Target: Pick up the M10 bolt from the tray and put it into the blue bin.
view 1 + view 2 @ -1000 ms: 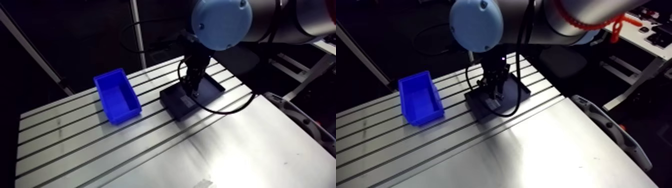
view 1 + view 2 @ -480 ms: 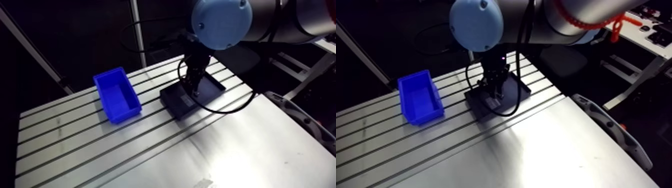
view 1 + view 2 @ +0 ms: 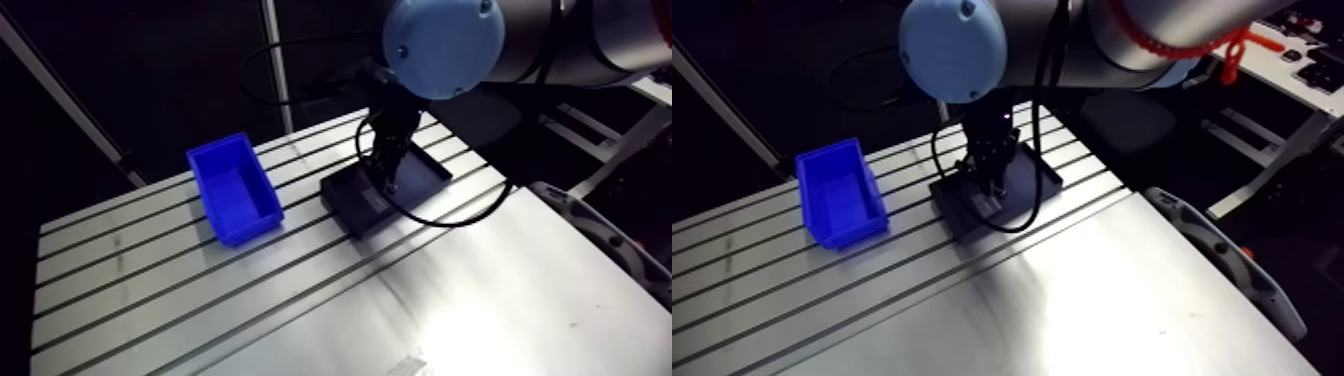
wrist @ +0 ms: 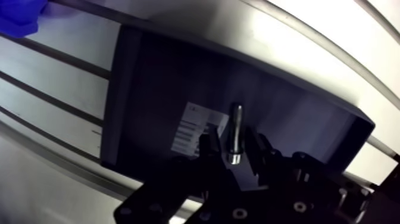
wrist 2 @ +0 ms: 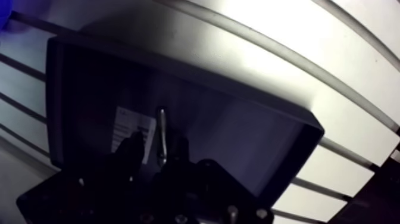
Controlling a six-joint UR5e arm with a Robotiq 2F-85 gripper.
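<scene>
M10 bolt [image 4: 236, 121] lies between the open fingers of the gripper [image 4: 233, 145], shank pointing ahead in the black tray [image 4: 122, 101]. A white label [image 4: 191, 128] is seen on the tray floor beside it. Blue bin [image 3: 235, 190] is set apart from the tray on the slotted table [image 3: 300, 300].

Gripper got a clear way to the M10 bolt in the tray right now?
Likely yes. The gripper sits right over the bolt, which lies in the open-topped tray. Only a paper label lies next to it, and nothing covers it.
</scene>
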